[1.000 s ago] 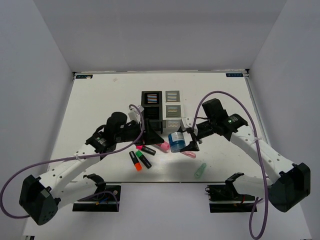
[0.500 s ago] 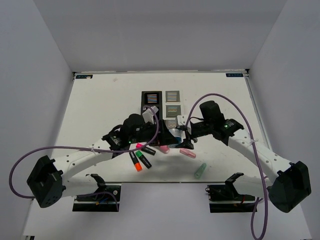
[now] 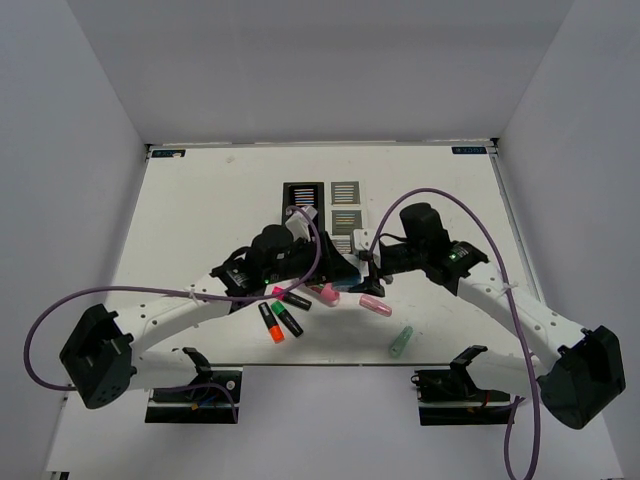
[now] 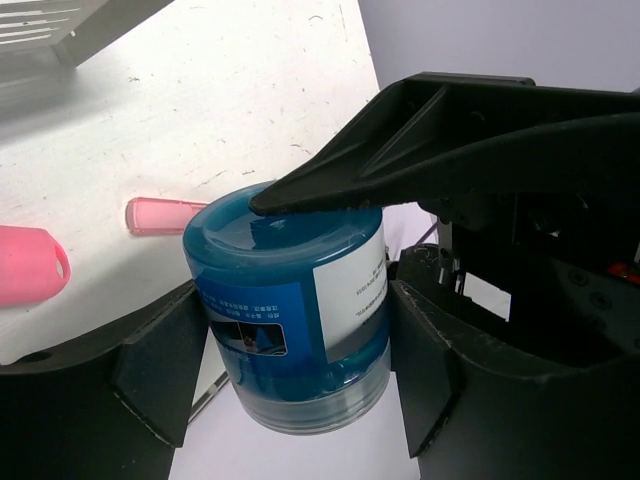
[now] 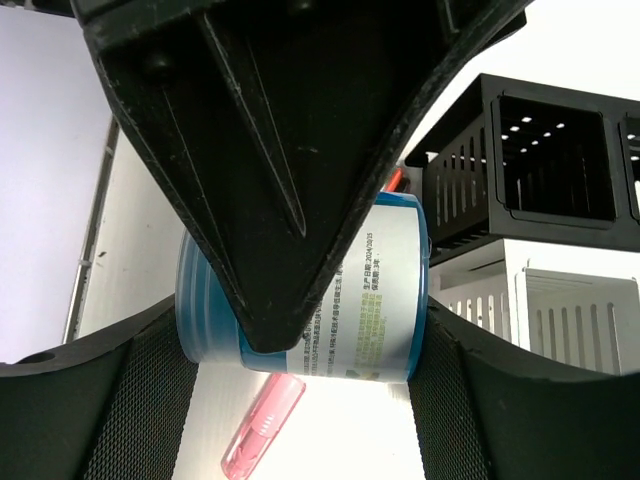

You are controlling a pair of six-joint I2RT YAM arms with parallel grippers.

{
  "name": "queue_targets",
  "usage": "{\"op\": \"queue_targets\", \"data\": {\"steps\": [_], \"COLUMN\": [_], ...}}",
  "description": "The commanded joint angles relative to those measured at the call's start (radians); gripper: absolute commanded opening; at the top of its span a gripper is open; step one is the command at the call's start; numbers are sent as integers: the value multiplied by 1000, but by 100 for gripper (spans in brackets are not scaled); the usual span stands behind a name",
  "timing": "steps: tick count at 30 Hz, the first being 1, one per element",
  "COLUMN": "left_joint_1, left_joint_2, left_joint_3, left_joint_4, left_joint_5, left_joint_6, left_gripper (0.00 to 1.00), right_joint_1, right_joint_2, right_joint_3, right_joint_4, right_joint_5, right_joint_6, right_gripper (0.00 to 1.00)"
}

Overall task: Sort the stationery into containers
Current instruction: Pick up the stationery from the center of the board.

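Observation:
The blue-white roll (image 4: pixel 290 320) hangs above the table between both grippers. My right gripper (image 5: pixel 300 345) is shut on its two flat ends (image 5: pixel 390 300). My left gripper (image 4: pixel 298 345) is closed round its curved sides. In the top view the grippers, left (image 3: pixel 340 270) and right (image 3: pixel 368 268), meet just in front of the containers (image 3: pixel 325 215) and hide the roll. On the table lie three highlighters, with pink (image 3: pixel 290 297), green (image 3: pixel 288 318) and orange (image 3: pixel 270 322) ends. Also there are the small pink piece (image 3: pixel 327 294), the pink capsule case (image 3: pixel 375 305) and the pale-green tube (image 3: pixel 400 341).
The black bin (image 5: pixel 540 170) and white bin (image 5: pixel 560 310) stand close behind the roll. The capsule case (image 5: pixel 262 425) lies right below it. The table's near edge (image 3: pixel 330 365) runs just below the tube. Both arms' cables arch over the middle.
My left arm has swung right from the highlighters to the roll and closed round it. My right gripper has carried the roll a little left and back, towards the bins.

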Motion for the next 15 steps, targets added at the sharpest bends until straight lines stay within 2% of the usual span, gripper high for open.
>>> {"op": "queue_targets", "data": {"steps": [1, 5, 8, 9, 10, 11, 12, 13, 14, 15], "left_joint_1": [-5, -4, -2, -2, -2, -1, -2, -1, -1, -2], "left_joint_2": [21, 46, 60, 58, 66, 64, 67, 66, 57, 53], "left_joint_3": [53, 62, 81, 84, 90, 91, 93, 94, 94, 93], "left_joint_4": [30, 44, 39, 36, 32, 32, 35, 33, 35, 36], "left_joint_5": [-22, -28, -28, -23, -20, -17, -8, -7, -5, -5], "left_joint_6": [-4, -12, -5, 2, 2, 2, 2, 1, 2, 8], "left_gripper": [74, 72, 51, 36, 27, 17, 7, 0, 0, 0], "right_joint_1": [15, 18, 21, 21, 20, 21, 20, 18, 20, 15], "right_joint_2": [-35, -36, -41, -42, -44, -47, -49, -52, -55, -56], "right_joint_3": [-7, -9, -12, -11, -12, -15, -17, -18, -20, -17], "right_joint_4": [64, 64, 45, 41, 36, 35, 39, 45, 54, 55], "right_joint_5": [-31, -42, -51, -51, -54, -55, -55, -51, -52, -51], "right_joint_6": [14, 19, 7, 8, 13, 19, 25, 49, 59, 62], "right_gripper": [0, 0, 0, 0, 0, 6, 41, 62, 74, 90]}}
